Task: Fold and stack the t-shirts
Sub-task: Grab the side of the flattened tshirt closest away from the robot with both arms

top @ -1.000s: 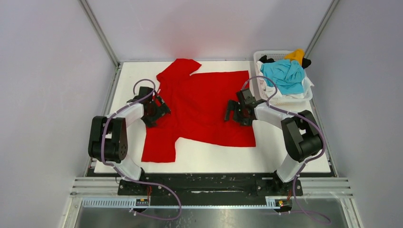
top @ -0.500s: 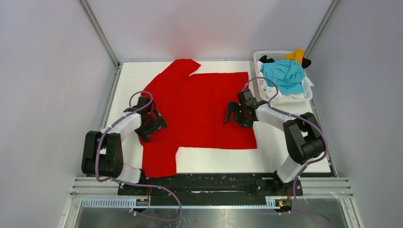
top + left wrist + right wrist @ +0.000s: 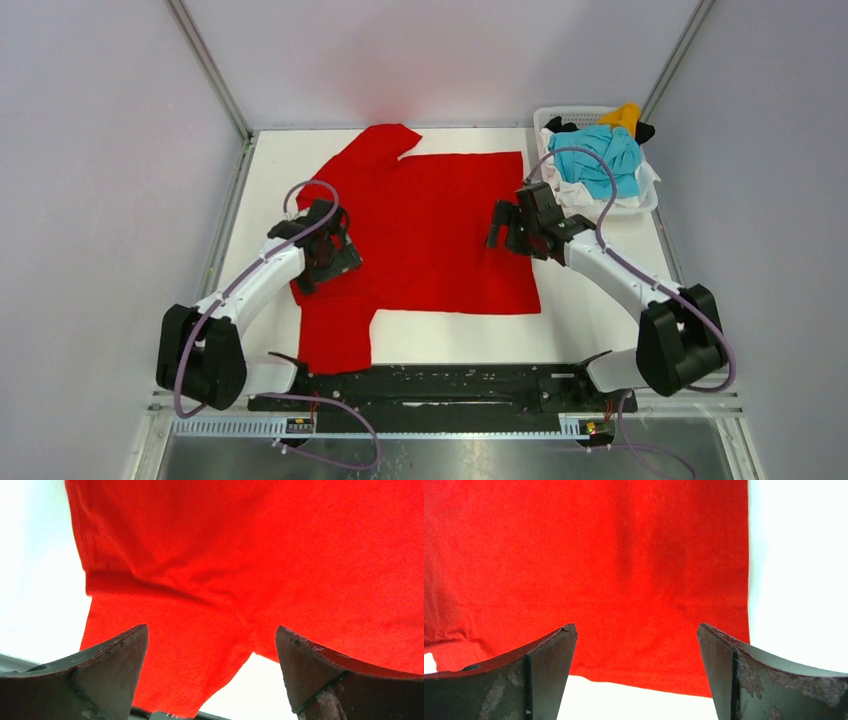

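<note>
The red t-shirt [image 3: 430, 220] lies flat on the worktop [image 3: 450, 335], directly under both end effectors. The left end effector [image 3: 211, 630] is open wide and holds nothing. The right end effector [image 3: 636, 627] is also wide and empty. The long axis of the shirt runs from one end effector to the other. The shoulders are below the left one, with a sleeve on its far side and one on its near side. The straight hem is just to the right of the right one. I judge the cloth to be light, soft and limp, so it will sag and wrinkle. It is better to pinch it at an edge, such as a shoulder or a hem corner. The other t-shirts [image 3: 600, 155] are in the basket [image 3: 570, 110] beyond the right end effector.
</note>
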